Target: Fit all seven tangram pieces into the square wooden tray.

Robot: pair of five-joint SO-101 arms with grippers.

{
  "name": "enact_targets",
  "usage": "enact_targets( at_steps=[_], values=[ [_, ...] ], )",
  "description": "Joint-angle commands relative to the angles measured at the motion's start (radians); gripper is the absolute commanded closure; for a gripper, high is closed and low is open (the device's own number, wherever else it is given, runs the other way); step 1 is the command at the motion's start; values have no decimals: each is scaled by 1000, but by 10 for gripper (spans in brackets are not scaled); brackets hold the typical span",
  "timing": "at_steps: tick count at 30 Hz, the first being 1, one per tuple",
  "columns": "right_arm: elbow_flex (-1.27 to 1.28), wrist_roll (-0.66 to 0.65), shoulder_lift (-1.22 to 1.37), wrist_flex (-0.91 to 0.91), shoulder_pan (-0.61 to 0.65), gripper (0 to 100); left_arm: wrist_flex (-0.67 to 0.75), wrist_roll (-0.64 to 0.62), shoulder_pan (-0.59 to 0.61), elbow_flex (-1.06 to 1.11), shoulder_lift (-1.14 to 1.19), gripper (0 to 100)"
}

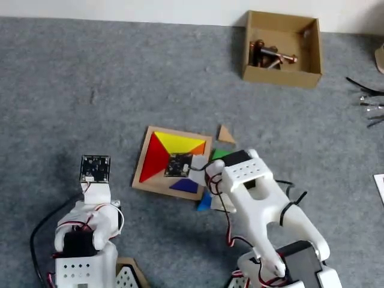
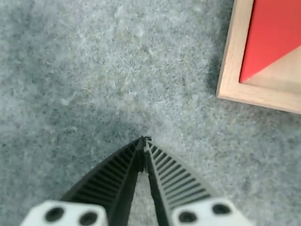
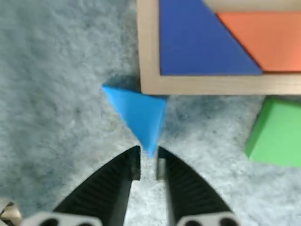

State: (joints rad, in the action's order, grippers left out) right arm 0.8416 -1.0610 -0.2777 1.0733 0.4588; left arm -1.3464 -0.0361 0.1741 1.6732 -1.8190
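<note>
Barely between right jaws: blue triangle (image 3: 137,115) corner.

right gripper (image 3: 148,161): loose triangle (image 3: 136,112) just ahead | tray (image 3: 202,84) beyond, touching triangle | block (image 3: 277,134) outside tray, near its rim

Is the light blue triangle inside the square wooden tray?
No, the light blue triangle lies on the grey carpet just outside the wooden tray's rim.

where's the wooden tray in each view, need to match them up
High view: wooden tray mid-table, red triangle and dark blue piece inside.
Left wrist view: tray corner with the red triangle, beyond the left end effector.
Right wrist view: tray rim with the dark blue piece, beyond the light blue triangle.
Shared landmark: the grey carpet under it all.
</note>
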Motion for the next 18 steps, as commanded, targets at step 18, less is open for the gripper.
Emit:
enact_targets(
  at_steps=[18],
  values=[
    [-54,-38,-22,5,122,831,0,8,13,13,-7,995]
  ],
)
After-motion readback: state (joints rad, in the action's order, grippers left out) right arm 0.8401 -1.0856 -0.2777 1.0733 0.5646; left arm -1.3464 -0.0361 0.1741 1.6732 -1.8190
